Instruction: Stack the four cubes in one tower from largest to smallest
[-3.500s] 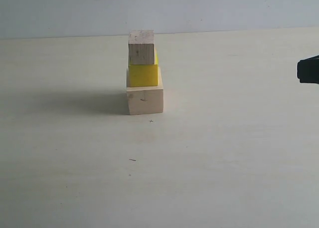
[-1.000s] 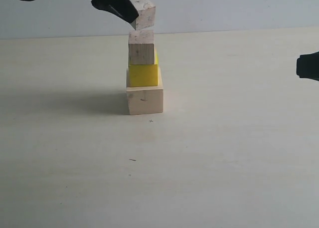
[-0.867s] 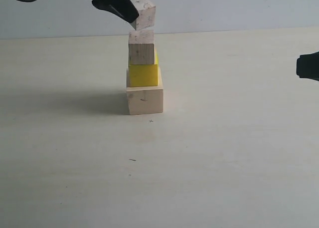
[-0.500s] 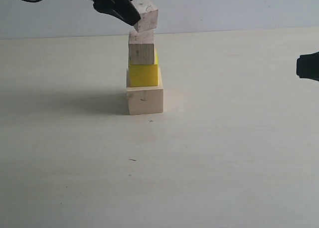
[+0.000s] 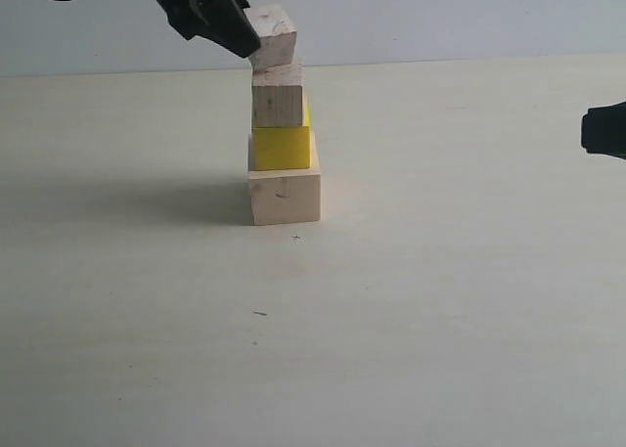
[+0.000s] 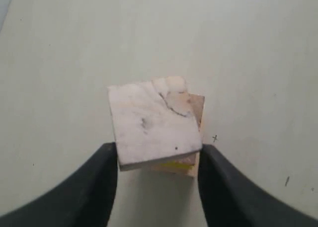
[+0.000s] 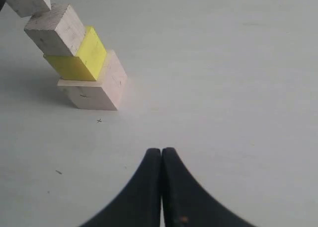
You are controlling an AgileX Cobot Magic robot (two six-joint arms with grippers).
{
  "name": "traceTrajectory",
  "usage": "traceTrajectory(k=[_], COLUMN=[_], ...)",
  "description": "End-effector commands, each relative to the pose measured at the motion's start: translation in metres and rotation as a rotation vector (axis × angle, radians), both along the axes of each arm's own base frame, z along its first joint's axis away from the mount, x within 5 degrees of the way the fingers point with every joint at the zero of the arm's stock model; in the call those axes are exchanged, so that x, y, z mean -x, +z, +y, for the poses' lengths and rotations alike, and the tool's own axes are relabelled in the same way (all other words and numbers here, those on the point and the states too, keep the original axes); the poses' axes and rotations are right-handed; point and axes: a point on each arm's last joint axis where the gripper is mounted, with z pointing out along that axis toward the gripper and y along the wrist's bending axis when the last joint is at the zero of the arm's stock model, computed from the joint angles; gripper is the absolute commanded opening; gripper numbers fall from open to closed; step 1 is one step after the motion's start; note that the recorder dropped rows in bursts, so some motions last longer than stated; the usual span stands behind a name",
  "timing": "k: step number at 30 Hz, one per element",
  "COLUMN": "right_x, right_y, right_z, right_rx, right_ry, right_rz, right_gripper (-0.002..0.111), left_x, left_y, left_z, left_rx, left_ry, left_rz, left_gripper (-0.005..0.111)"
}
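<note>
Three cubes stand stacked on the table: the large wood cube (image 5: 285, 196) at the bottom, the yellow cube (image 5: 282, 146) on it, the medium wood cube (image 5: 277, 93) on top. My left gripper (image 5: 250, 38) is shut on the small wood cube (image 5: 271, 33), which it holds slightly tilted, its lower edge at the medium cube's top. In the left wrist view the small cube (image 6: 154, 121) sits between the two fingers (image 6: 99, 182) and covers most of the stack below. Far to the right, my right gripper (image 7: 161, 151) is shut and holds nothing.
The pale table (image 5: 440, 300) stretches around the stack, with a small cross mark (image 5: 296, 237) in front of the large cube and a short dark mark (image 5: 259, 313) nearer the camera. The right gripper's black body (image 5: 604, 132) shows at the right edge.
The left gripper came in from the upper left with the small cube. Over the last second it shifted slightly left and lower, and the cube's tilt lessened. The right gripper stayed put.
</note>
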Motion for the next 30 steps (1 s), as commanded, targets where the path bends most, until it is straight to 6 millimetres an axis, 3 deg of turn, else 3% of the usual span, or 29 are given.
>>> traceTrajectory(k=[1,8,18,26,30], right_x=[0.0,0.0,0.0,0.0,0.0], right_y=[0.0,0.0,0.0,0.0,0.0], right_z=[0.0,0.0,0.0,0.0,0.0], right_rx=[-0.005,-0.005,-0.005,-0.005,-0.005], right_ry=[0.0,0.0,0.0,0.0,0.0], right_rz=[-0.007,-0.007,-0.007,-0.007,-0.007], right_gripper=[0.0,0.0,0.0,0.0,0.0], left_x=[0.005,0.015,0.023,0.041,0.046], left_y=[0.012,0.033,0.032,0.069,0.069], left_z=[-0.003,-0.006,-0.006,-0.017,-0.018], left_rx=[0.059,0.163,0.188,0.482,0.531], left_ry=[-0.005,0.014,-0.01,-0.031,-0.03], left_rz=[-0.007,0.01,0.026,0.101,0.14], left_gripper=[0.0,0.0,0.0,0.0,0.0])
